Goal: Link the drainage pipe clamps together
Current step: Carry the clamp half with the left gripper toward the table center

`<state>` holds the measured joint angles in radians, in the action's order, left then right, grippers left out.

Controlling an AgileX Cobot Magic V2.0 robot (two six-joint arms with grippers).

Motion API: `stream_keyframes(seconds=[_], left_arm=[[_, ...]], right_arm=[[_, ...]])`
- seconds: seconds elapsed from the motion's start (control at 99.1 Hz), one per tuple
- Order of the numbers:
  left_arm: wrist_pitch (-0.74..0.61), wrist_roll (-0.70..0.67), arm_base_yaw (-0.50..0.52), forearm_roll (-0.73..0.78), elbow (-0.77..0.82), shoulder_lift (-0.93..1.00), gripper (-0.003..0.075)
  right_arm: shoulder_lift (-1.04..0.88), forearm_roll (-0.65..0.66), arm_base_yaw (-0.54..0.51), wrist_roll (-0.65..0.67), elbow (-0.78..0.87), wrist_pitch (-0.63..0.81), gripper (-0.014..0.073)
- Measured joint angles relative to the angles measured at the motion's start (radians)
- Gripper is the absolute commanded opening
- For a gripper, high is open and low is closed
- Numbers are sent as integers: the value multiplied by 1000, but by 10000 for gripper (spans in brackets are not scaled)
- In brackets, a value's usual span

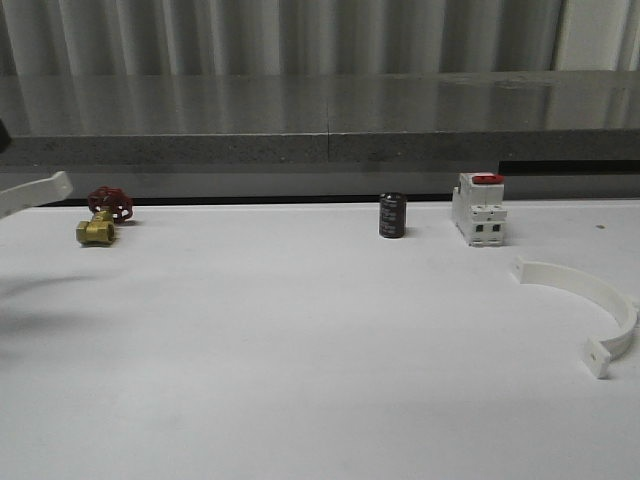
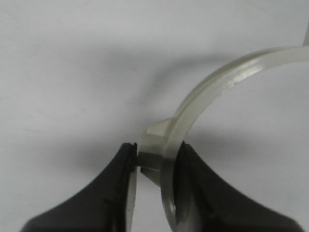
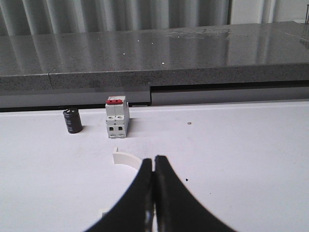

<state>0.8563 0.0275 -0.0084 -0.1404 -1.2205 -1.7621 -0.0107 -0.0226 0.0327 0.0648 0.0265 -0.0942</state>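
White table point(image 1: 300, 340), front view: one white half-ring clamp point(image 1: 588, 310) lay flat at the right side, curve bowed toward the right edge, one tab end pointing back toward the switch and the other toward the front. Second half-ring clamp point(image 1: 35, 190) showed at the far left edge, raised above the table surface, its tab end pointing right. In the left wrist view, the left gripper point(image 2: 154, 166) pinched this second clamp point(image 2: 217, 82) at its tab, black fingers point(image 2: 104, 193) closed on either side of the plastic, the arc rising away above the table. In the right wrist view, the right gripper point(image 3: 153, 183) had its fingertips pressed together with nothing between them; a tab end of the flat clamp point(image 3: 124, 158) lay just beyond the tips, apparently beneath them, though the fingers hid the rest. Other items along the back of the table: brass valve with red handwheel point(image 1: 103, 217) at left, small dark cylinder point(image 1: 392, 215) near centre, white boxy switch with red top point(image 1: 479, 208) right of it. Grey ledge point(image 1: 320, 120) behind.
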Motion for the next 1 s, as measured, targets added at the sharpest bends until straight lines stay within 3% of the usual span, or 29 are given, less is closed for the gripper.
stream_keyframes(seconds=[0.383, 0.999], left_arm=[[-86, -244, -348, 22, 6, -10, 8], [-93, -421, -495, 93, -148, -250, 8]], right_arm=[[0, 0, 0, 0, 0, 0, -68], [0, 0, 0, 0, 0, 0, -68]])
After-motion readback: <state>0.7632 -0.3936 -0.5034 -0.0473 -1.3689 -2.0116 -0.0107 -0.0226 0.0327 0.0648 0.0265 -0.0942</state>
